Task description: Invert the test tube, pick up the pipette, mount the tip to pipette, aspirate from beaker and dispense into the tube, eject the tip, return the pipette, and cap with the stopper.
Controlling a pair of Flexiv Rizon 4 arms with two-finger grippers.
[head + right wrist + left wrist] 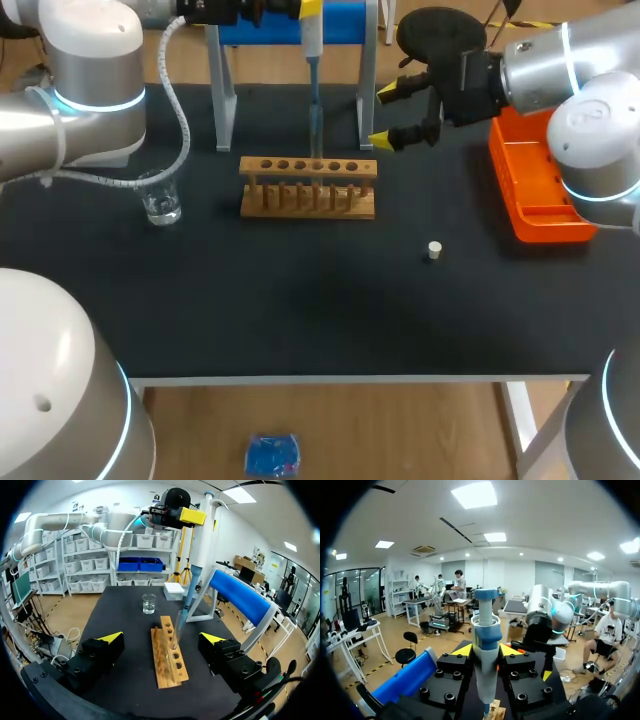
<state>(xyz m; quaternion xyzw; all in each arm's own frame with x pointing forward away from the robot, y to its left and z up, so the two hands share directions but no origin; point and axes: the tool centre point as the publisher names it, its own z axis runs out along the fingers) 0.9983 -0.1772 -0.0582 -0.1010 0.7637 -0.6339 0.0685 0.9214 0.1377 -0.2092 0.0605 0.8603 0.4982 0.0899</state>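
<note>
My left gripper (290, 10) is shut on the white-and-blue pipette (312, 40) and holds it upright at the back of the table. In the left wrist view the pipette (485, 650) stands between the yellow fingertips (462, 650). Its mounted tip (183, 614) points down into a clear test tube (175, 630) standing in the wooden rack (308, 187). The glass beaker (160, 197) stands left of the rack. The small white stopper (433, 250) lies to the rack's front right. My right gripper (390, 115) hangs open just right of the rack, facing it, with nothing between its fingers (111, 637).
A pipette stand with a blue bar (340, 22) and grey legs (222, 90) rises behind the rack. An orange tray (535, 190) lies at the table's right edge, beneath my right arm. Bare black tabletop stretches in front of the rack.
</note>
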